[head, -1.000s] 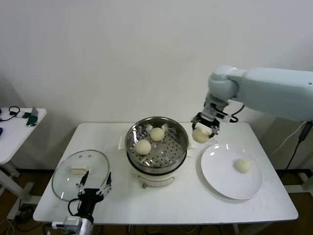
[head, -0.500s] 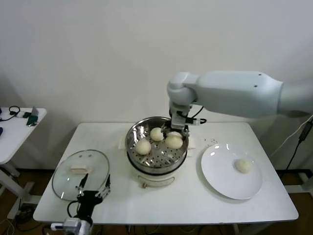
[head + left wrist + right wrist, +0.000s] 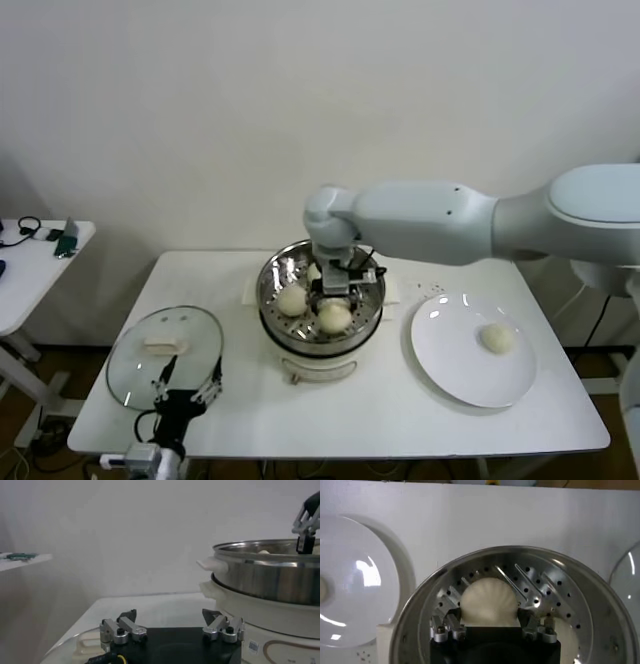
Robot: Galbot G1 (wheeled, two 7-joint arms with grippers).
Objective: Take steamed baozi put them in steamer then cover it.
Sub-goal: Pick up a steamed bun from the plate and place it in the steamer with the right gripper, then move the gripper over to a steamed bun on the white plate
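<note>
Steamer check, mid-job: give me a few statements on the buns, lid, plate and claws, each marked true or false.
1. The right claw is inside the steamer, closed on a baozi. True.
2. The plate is empty. False: one baozi lies on it.
3. The glass lid covers the steamer. False: it lies on the table to the steamer's left.
4. The left claw is open at the table's front edge, by the lid. True.
5. Three baozi show in the steamer in the head view. True, one half hidden behind the claw.
</note>
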